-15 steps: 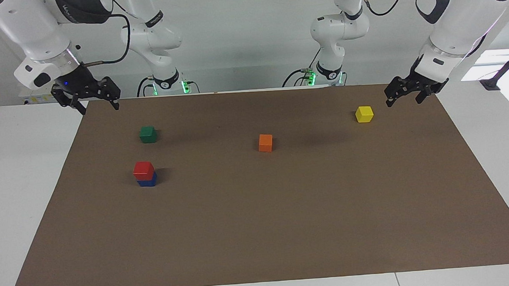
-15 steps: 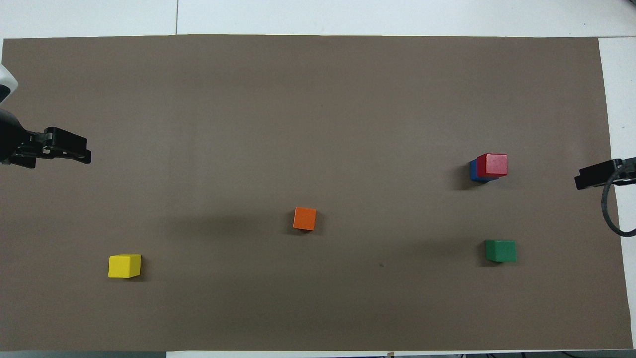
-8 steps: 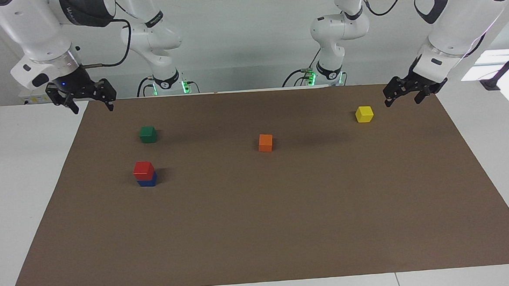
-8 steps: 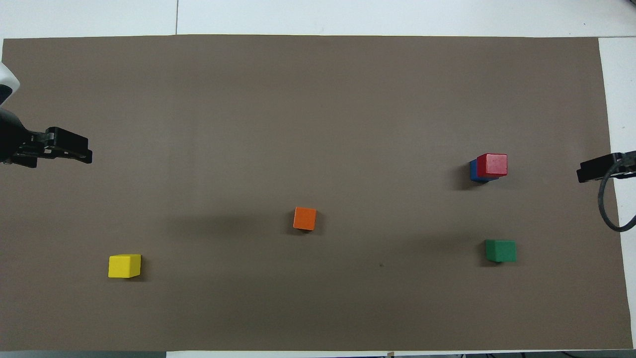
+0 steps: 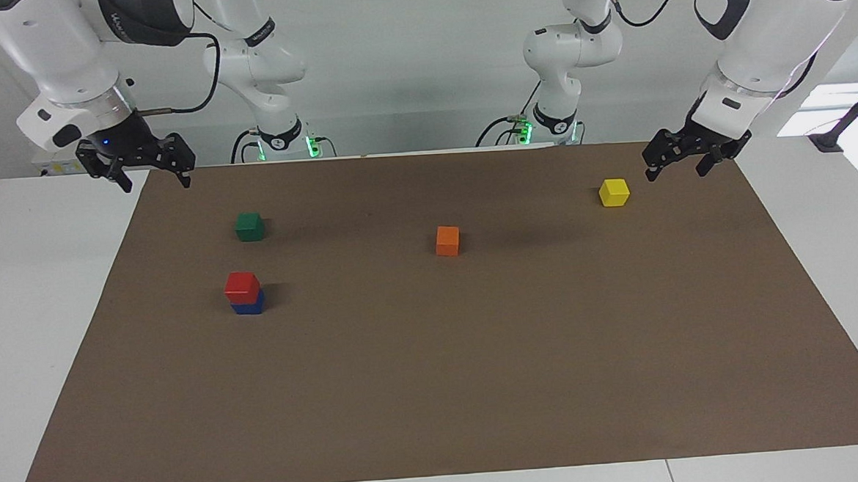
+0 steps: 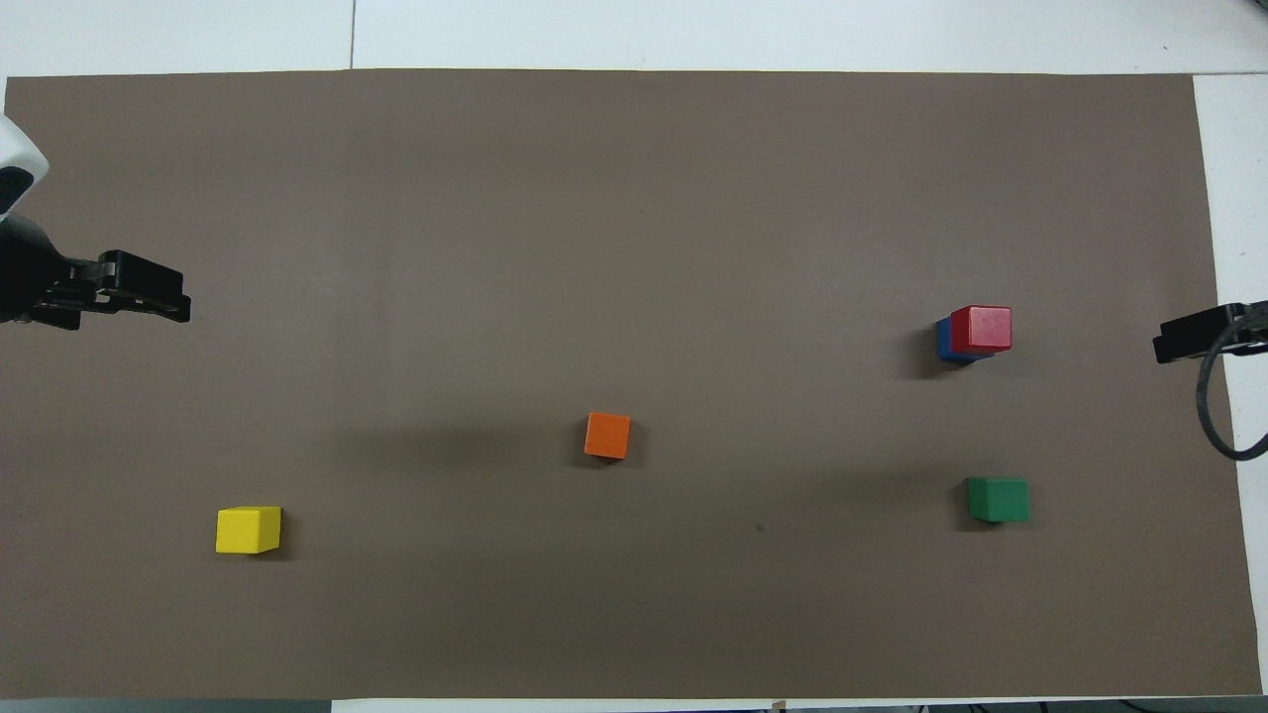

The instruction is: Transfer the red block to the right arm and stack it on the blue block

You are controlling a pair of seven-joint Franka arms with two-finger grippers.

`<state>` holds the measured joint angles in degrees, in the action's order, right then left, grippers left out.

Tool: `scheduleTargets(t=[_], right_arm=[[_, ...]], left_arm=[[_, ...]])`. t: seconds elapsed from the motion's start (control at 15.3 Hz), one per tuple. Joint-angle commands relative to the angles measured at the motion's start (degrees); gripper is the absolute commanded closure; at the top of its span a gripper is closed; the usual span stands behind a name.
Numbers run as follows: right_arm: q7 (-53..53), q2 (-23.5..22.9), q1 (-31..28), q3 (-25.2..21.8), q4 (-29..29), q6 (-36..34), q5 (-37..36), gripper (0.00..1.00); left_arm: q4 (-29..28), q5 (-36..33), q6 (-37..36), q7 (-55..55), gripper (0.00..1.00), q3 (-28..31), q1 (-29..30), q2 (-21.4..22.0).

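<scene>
The red block (image 5: 242, 284) (image 6: 981, 328) sits on top of the blue block (image 5: 248, 306) (image 6: 944, 340), toward the right arm's end of the brown mat. My right gripper (image 5: 153, 180) (image 6: 1189, 339), with its blue light, is open and empty, raised over the mat's edge at that end. My left gripper (image 5: 677, 165) (image 6: 149, 294) is open and empty, raised over the mat's edge at the left arm's end, near the yellow cube.
A green cube (image 5: 249, 226) (image 6: 998, 499) lies nearer to the robots than the stack. An orange cube (image 5: 447, 240) (image 6: 607, 436) lies mid-mat. A yellow cube (image 5: 614, 191) (image 6: 248, 529) lies at the left arm's end. The brown mat (image 5: 481, 385) covers the white table.
My right gripper has barely moved. My left gripper has shifted slightly. The blocks have not moved.
</scene>
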<state>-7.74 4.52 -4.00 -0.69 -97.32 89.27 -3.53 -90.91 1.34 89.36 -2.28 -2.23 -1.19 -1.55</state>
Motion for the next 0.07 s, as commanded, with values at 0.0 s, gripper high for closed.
scheduleTargets(t=[0.0], right_arm=[[0.44,-0.65,-1.1,0.7,1.25,-0.06,-0.25,0.0]], left_arm=[[-0.05,-1.17,0.73,0.17,0.0,0.38,-0.39,0.23]])
